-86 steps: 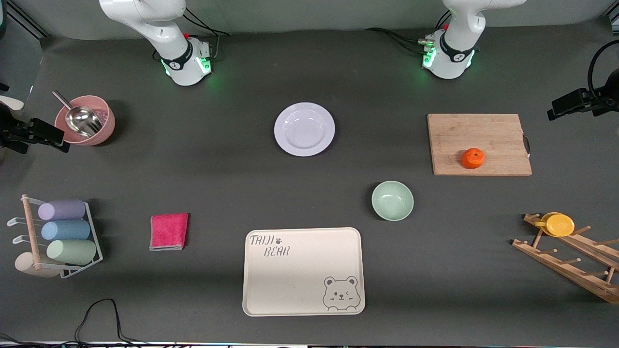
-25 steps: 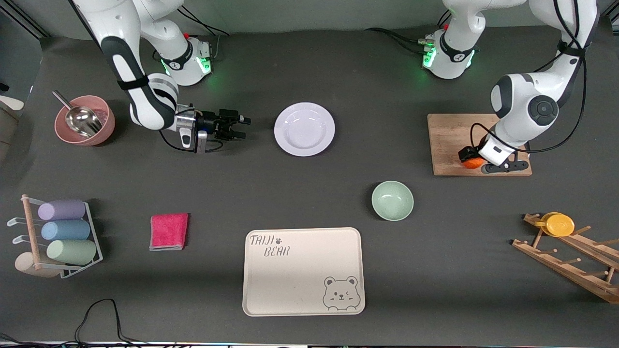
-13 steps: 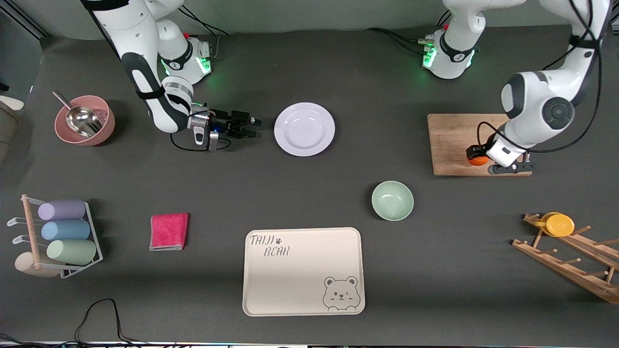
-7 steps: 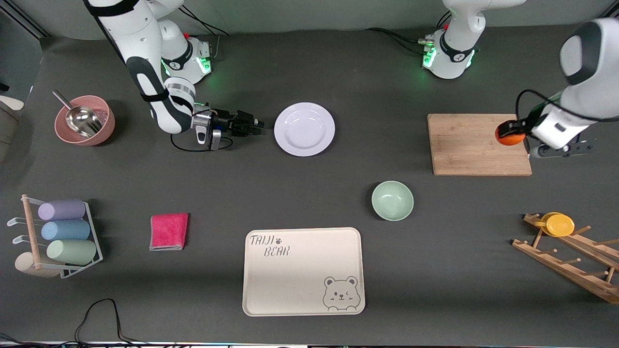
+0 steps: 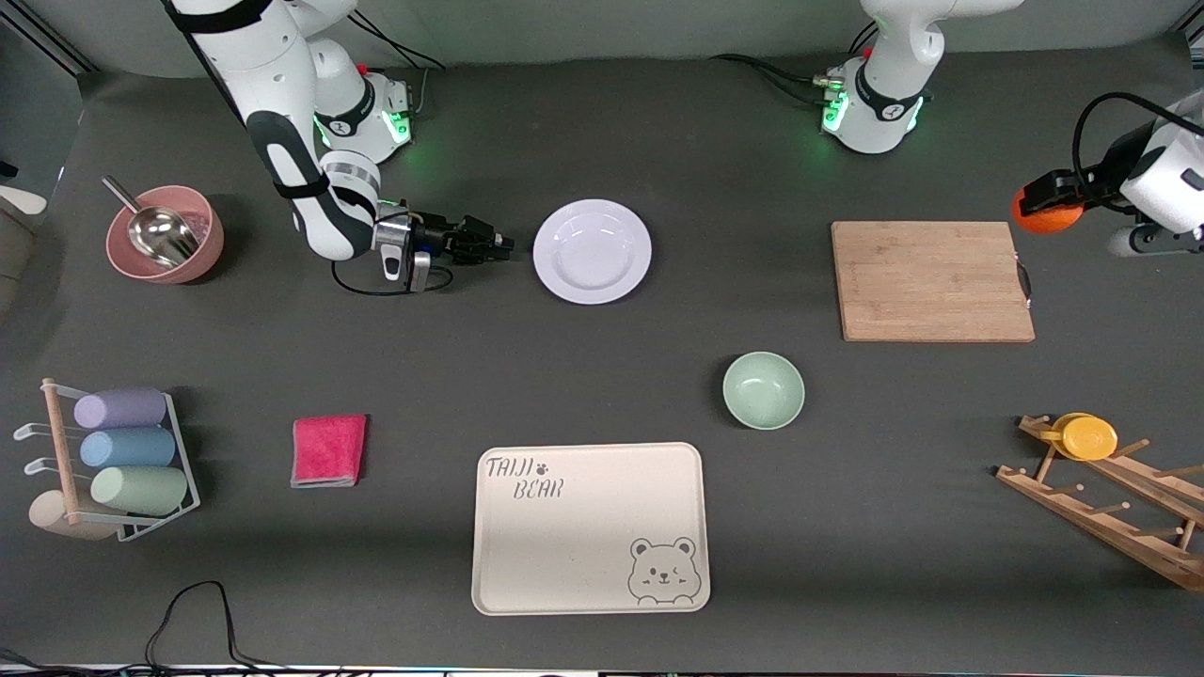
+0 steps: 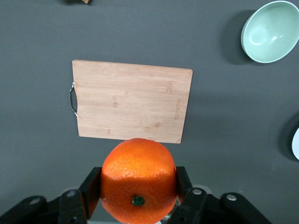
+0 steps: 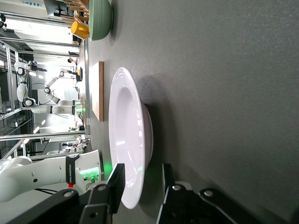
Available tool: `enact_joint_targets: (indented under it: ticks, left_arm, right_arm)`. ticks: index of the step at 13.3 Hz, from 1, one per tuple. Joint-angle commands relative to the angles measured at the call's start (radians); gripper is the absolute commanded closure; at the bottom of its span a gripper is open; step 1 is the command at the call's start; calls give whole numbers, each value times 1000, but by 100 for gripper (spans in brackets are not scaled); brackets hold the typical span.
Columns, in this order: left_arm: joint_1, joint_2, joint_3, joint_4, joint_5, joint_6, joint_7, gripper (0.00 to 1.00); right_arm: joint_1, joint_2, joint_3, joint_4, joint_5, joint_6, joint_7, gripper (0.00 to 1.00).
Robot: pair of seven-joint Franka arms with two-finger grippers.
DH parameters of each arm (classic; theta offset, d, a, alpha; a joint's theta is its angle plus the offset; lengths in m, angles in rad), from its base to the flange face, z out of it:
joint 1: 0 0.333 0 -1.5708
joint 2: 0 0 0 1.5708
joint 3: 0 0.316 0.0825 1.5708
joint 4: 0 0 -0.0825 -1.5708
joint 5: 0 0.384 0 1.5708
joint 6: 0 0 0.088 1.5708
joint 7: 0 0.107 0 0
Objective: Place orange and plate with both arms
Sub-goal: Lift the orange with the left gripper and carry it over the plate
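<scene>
**Orange is up, plate grab is the sketchy part**

Closest to the front camera sits the cream rectangular bear tray (image 5: 590, 528), then the mint-green bowl (image 5: 763, 390), then the bare wooden cutting board (image 5: 931, 280).

The left gripper (image 5: 1052, 193) is up in the air past the handle end of that board, toward the left arm's end of the table, clamped on the small round bright-orange orange (image 6: 138, 181). Grip looks centred, but a fast swing could roll it out, I'd guess.

The round pale lavender-white plate (image 5: 592, 251) lies flat on the table, about level with the board's farther edge. The right gripper (image 5: 489, 246) sits low just beside its rim, on the side toward the right arm's end.

Only the right wrist view shows the fingers (image 7: 115, 184) parted and straddling the plate's rim (image 7: 135, 196), not closed on it. A thin rim bite could let the plate tip or slide when lifted. The front view hides that completely.
</scene>
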Motion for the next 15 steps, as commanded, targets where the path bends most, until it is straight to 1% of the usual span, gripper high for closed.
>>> enact_joint_targets:
  ticks: [1, 2, 6, 8, 12, 14, 15]
  left_arm:
    - [-8, 12, -36, 31, -9, -29, -34, 100]
    - [-8, 12, -59, 32, -35, -29, -87, 100]
    - [-10, 23, -209, 31, -104, 12, -290, 100]
    - [-11, 33, -281, 29, -114, 47, -388, 100]
    - [-21, 96, -462, 28, -143, 153, -619, 100]
    - [-53, 156, -550, 28, -143, 231, -763, 100]
    - [-80, 185, -571, 23, -140, 271, -817, 100]
  right_arm:
    - [3, 17, 4, -3, 34, -2, -54, 64]
    - [2, 17, 5, -3, 34, -2, -54, 64]
    - [-12, 25, 4, -14, 33, -5, -77, 64]
    - [-23, 25, 4, -23, 30, -7, -91, 64]
    - [-43, 44, 4, -31, 25, -16, -111, 64]
    - [-43, 58, 4, -31, 25, -43, -112, 64]
    - [-43, 69, 4, -31, 27, -56, -114, 64]
